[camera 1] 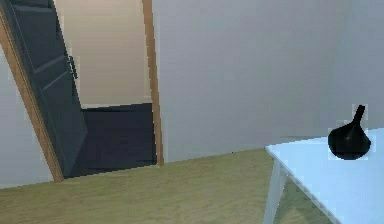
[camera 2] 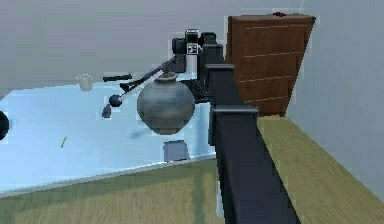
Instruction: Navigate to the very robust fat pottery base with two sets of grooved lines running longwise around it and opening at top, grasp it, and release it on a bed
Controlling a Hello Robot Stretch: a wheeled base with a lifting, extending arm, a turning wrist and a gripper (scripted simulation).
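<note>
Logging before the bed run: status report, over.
Gripper at grey round pot; held or not, cannot tell. Pot shows against white table. Small dark flat thing below it; wooden dresser beyond arm.

The white tabletop [camera 1: 330, 185] runs off the forward view's right and bottom edges. In the arm side view, the left edge cuts a dark object [camera 2: 3, 125], and a thin sliver [camera 2: 63, 142] is too small to identify.

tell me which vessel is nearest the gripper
The round grey pot, right at the gripper; the small pale cup and the black narrow-necked vase stand well away from it on the table.
</note>
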